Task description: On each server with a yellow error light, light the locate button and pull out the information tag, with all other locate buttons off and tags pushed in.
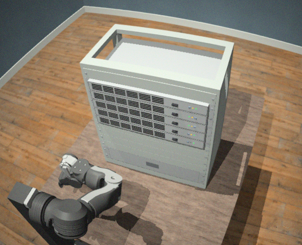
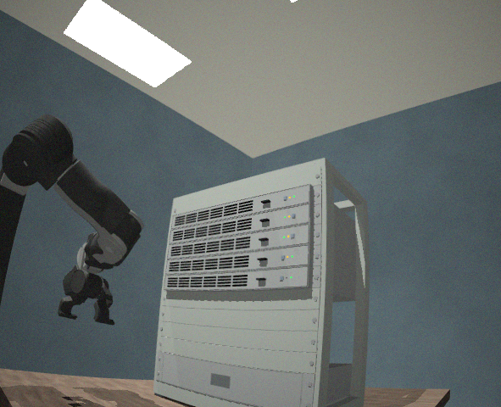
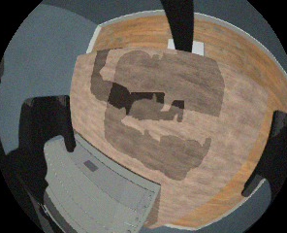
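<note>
Rack (image 1: 156, 76) upright on the mat (image 1: 171, 211), five servers (image 2: 242, 238) stacked in its upper half. Yellow lights on the top four; bottom one green only. No blue locate light visible. Arm (image 2: 92, 205) well left of rack. Gripper (image 2: 86, 317) spread wide, holding nothing, pointing down, apart from everything.
</note>
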Tool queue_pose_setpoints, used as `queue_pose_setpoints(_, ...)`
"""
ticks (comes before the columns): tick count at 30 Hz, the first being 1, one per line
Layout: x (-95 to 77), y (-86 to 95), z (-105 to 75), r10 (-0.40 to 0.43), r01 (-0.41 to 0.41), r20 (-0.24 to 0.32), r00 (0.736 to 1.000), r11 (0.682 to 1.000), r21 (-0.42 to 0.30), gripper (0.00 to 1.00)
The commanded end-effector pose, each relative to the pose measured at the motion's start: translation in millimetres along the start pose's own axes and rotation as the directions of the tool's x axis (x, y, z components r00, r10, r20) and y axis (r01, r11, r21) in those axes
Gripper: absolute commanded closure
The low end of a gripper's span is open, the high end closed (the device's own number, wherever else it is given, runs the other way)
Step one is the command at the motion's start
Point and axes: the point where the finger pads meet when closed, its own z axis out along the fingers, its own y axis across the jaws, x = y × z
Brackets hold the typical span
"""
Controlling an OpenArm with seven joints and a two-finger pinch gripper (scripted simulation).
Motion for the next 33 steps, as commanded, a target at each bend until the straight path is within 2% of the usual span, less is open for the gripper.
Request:
queue_pose_setpoints(1, -0.5, 0.5, -1.0, 0.0, 0.0, 0.002, 1.0, 1.0, -0.002, 0.0)
queue_pose_setpoints(19, -1.4, -3.8, -4.4, 0.024, -0.024, 0.022, 0.999, 0.999, -0.027, 0.0)
queue_pose_setpoints(33, -3.3, -25.5, -19.3, 0.118, -0.107, 0.102, 0.988, 0.988, -0.111, 0.0)
